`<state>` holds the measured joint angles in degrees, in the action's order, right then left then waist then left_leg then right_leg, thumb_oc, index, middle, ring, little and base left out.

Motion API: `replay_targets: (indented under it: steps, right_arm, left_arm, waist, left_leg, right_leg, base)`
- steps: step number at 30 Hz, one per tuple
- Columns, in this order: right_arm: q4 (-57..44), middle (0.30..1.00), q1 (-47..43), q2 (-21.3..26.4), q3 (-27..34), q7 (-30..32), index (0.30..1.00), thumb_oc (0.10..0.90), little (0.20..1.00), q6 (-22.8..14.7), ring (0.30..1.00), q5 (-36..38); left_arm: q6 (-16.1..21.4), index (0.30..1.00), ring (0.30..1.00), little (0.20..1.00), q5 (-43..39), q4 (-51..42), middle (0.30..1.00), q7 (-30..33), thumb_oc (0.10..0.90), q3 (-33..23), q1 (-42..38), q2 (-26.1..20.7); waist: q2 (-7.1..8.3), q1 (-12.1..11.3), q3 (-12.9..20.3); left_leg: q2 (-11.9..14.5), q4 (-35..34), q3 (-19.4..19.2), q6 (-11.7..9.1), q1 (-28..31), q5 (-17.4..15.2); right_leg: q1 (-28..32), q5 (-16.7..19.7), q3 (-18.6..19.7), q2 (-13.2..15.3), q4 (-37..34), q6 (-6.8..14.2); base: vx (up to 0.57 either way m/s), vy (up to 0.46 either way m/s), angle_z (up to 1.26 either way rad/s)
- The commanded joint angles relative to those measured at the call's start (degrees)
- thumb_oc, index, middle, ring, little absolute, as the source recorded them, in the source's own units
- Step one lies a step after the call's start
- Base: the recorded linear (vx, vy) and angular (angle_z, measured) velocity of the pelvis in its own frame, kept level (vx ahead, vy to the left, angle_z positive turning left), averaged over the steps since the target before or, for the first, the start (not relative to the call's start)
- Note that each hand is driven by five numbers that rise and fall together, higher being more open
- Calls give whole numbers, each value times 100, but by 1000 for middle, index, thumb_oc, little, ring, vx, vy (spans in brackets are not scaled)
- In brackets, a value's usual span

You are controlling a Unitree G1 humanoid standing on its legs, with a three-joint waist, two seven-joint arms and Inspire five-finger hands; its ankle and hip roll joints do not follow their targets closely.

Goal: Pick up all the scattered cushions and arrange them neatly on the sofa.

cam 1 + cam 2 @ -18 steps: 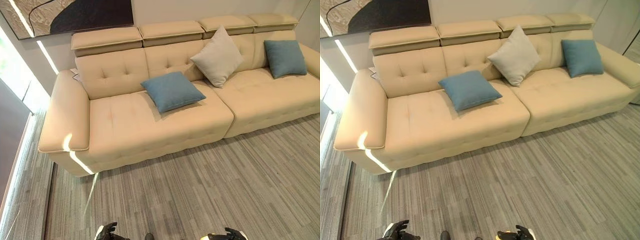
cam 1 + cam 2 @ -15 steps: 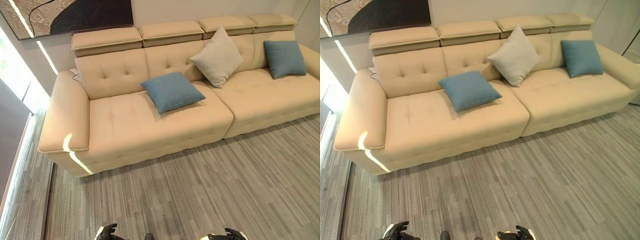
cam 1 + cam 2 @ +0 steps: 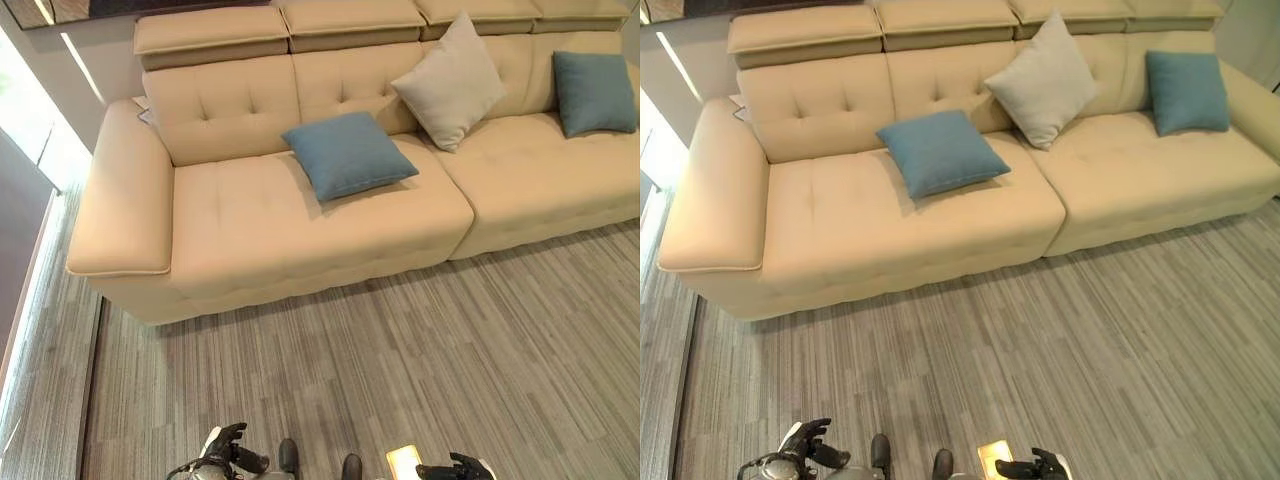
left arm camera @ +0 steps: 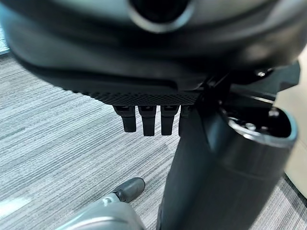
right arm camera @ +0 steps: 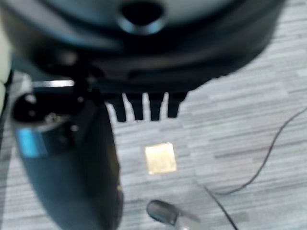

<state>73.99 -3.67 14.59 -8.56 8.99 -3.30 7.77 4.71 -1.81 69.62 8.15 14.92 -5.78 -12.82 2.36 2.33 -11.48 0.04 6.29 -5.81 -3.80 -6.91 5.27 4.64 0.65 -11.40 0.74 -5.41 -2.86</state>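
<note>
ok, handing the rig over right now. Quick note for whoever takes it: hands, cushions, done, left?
Left hand: low at the robot's side over the grey striped carpet floor, fingers straight, holding nothing.
Right hand: low on the other side, fingers straight, holding nothing.
Cushions, all on the beige tufted leather sofa: square blue fabric cushion lying flat on the left seat; pale grey fabric cushion leaning on the backrest, corner up; second blue fabric cushion upright against the backrest at the right end.
Done: none on the visible floor.
Left: probably stand the flat blue one up and even out the spacing.
</note>
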Motion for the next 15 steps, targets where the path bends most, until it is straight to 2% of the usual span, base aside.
replay_targets:
  steps: [1,4,7,11,12,13,14,15]
  right_arm:
    - [100,900,-15,291,-51,135,900,800,900,-103,900,47]
    - [105,900,-35,370,-45,135,900,800,900,-74,900,5]
    - [145,900,-40,362,-85,120,900,800,900,-47,900,-118]
    - [125,900,-149,379,-153,61,900,800,900,13,900,-349]
    - [125,900,-150,379,-153,61,900,800,900,14,900,-349]
    - [115,900,-184,389,-171,43,900,800,900,37,900,-399]
    - [85,900,-255,442,-198,73,900,800,900,42,900,-514]
    - [70,900,-281,450,-218,68,900,800,900,33,900,-530]
  left_arm:
    - [76,900,900,900,97,171,900,57,800,60,-177,90]
    - [88,900,900,900,108,163,900,54,800,50,-180,52]
    - [59,900,900,900,124,204,900,41,800,13,-155,51]
    - [65,900,900,900,76,181,900,9,800,-125,-122,-36]
    - [64,900,900,900,76,181,900,9,800,-126,-122,-36]
    - [53,900,900,900,62,183,900,4,800,-157,-112,-73]
    - [45,900,900,900,51,220,900,-16,800,-240,-62,-126]
    - [38,900,900,900,38,240,900,-24,800,-265,-36,-149]
  waist:
    - [-5,50,25]
    - [3,-21,53]
    - [-36,-38,128]
    - [-72,-118,176]
    - [-70,-124,177]
    - [-84,-116,176]
    - [-124,-91,114]
    - [-141,-61,90]
  left_leg:
    - [218,393,-23,-47,-133,-897]
    - [111,317,15,14,-431,-768]
    - [30,152,57,103,-241,-837]
    - [-42,-208,-159,335,135,-936]
    - [-43,-215,-166,337,138,-934]
    - [-51,-285,-183,389,232,-952]
    - [-38,-345,-286,500,399,-1019]
    - [-28,-375,-312,533,477,-1039]
  right_leg:
    - [60,-655,105,251,196,514]
    - [77,-756,256,234,244,549]
    - [75,-834,404,219,372,578]
    - [-210,-779,431,480,1139,858]
    - [-220,-785,439,482,1153,860]
    - [-390,-724,466,528,1489,931]
    - [-678,-464,375,695,2136,1083]
    - [-789,-400,368,734,2371,1101]
  base:
    - [138,46,14]
    - [146,89,13]
    - [152,139,-33]
    - [161,198,-41]
    - [100,103,-48]
    - [133,153,-42]
    - [168,176,-38]
    - [160,161,-55]
